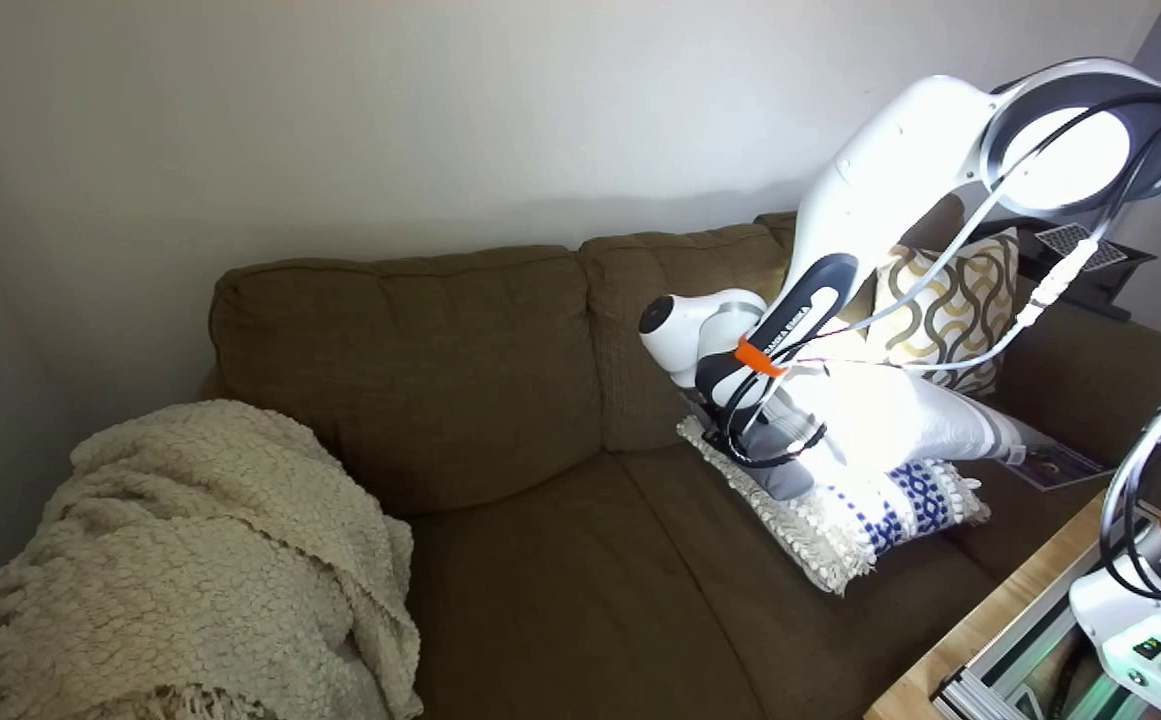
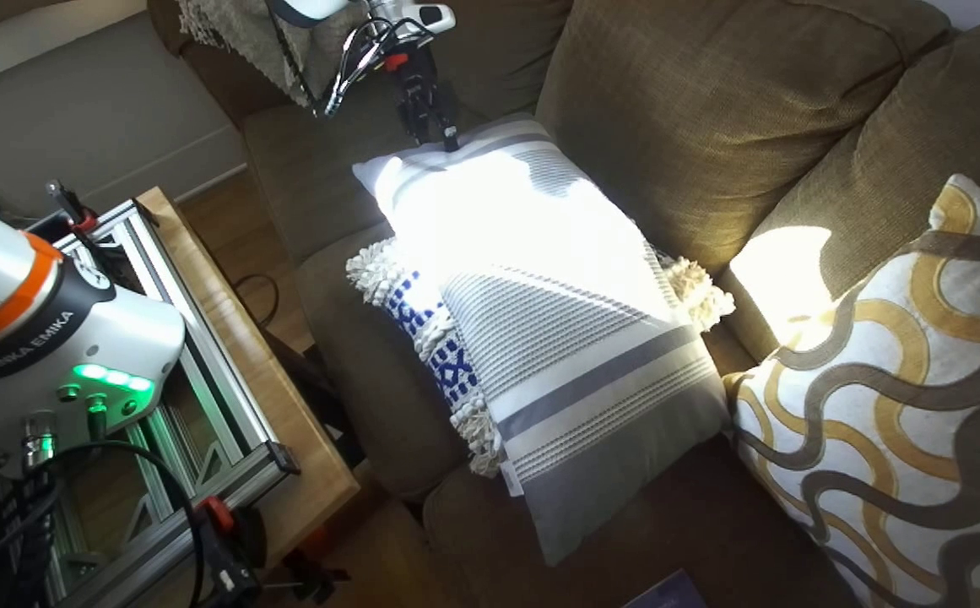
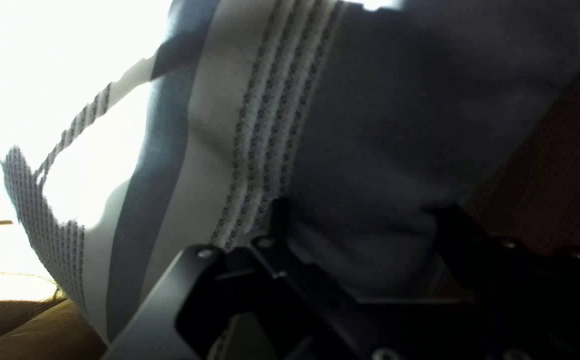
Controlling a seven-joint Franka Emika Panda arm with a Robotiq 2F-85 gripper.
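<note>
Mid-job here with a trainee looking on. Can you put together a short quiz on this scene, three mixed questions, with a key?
1. Multiple choice: how does the striped pillow lie relative to the blue pillow?
a) beside it, apart
b) on top of it
c) underneath it

2. True or false: the pincer is nearest to the swirled pillow.

3. Short answer: what cream-coloured thing is heaped at one end of the couch?

Key:
1. b
2. False; it is at a plain grey end of the striped pillow.
3. A blanket.
</note>
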